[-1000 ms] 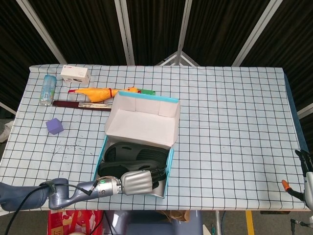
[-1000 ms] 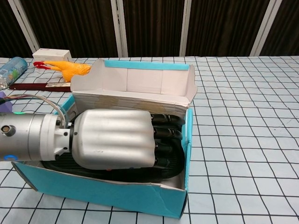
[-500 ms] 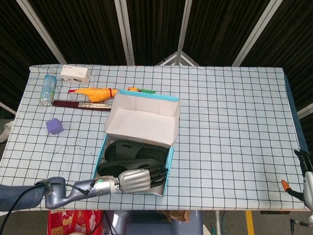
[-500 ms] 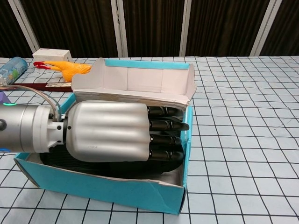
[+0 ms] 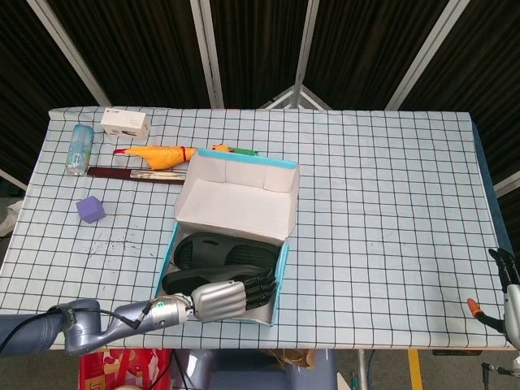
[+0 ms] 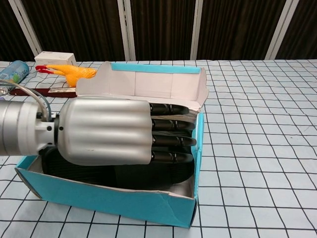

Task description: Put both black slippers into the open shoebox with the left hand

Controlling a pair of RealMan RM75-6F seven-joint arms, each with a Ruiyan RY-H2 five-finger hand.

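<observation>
Both black slippers [image 5: 224, 251] lie side by side inside the open teal shoebox [image 5: 280, 282]. In the chest view the nearer slipper [image 6: 148, 175] shows dark beneath my hand, inside the shoebox's front wall [image 6: 109, 203]. My left hand [image 5: 230, 296] hovers over the near end of the box, fingers stretched out straight and holding nothing. Seen from the chest, this left hand [image 6: 114, 131] fills the box opening and hides most of the slippers. Only a sliver of my right hand [image 5: 507, 275] shows at the far right table edge.
The white box lid [image 5: 236, 203] stands up behind the box. At the back left lie a rubber chicken [image 5: 158, 153], a small white carton [image 5: 125, 123], a bottle [image 5: 79, 149], a dark flat stick [image 5: 134, 173] and a purple cube [image 5: 90, 210].
My left hand has let go of the slipper, straightened its curled fingers, risen out of the box and drawn back toward the near left. The near slipper stays in the box.
</observation>
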